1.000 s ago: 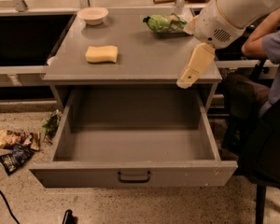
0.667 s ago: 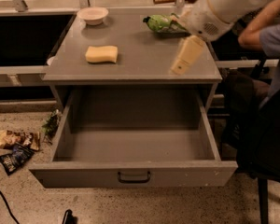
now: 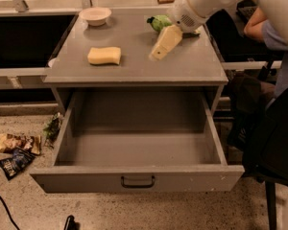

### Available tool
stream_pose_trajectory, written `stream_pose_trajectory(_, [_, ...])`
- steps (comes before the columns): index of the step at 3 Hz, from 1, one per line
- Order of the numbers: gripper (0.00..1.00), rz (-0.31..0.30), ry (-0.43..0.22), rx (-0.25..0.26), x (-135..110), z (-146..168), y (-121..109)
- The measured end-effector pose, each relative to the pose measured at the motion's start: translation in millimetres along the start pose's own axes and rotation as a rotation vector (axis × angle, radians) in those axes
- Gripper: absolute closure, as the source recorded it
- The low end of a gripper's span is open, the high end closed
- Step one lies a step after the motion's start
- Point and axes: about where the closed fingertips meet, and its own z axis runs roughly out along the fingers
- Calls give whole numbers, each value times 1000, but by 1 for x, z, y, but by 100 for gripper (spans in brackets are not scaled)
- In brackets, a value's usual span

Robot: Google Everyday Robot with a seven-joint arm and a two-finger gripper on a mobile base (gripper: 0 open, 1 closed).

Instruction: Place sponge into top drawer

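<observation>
The pale yellow sponge (image 3: pixel 104 55) lies on the grey cabinet top (image 3: pixel 134 68), left of centre. The top drawer (image 3: pixel 134 178) is pulled wide open below it, with a plain grey inside and a small dark handle (image 3: pixel 138 181) on its front panel. My gripper (image 3: pixel 158 51) hangs over the cabinet top to the right of the sponge, about a hand's width from it, pointing down and to the left. It holds nothing that I can see.
A small cream bowl (image 3: pixel 95 16) stands at the back left of the top. A green snack bag (image 3: pixel 159 22) lies at the back right, behind my arm. Snack packets (image 3: pixel 17 152) lie on the floor to the left. A seated person (image 3: pixel 273 95) is at the right.
My gripper has moved left and toward the back across the cabinet top, closer to the sponge. The sponge and the drawer have not moved.
</observation>
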Motion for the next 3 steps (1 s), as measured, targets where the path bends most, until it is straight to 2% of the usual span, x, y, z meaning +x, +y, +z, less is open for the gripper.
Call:
stream_pose_trajectory(1, [0, 3, -61, 16, -33, 32, -11])
stream_pose_trajectory(2, [0, -6, -163, -5, -58, 61, -12])
stream_pose_trajectory(3, [0, -7, -168, -8, -59, 63, -12])
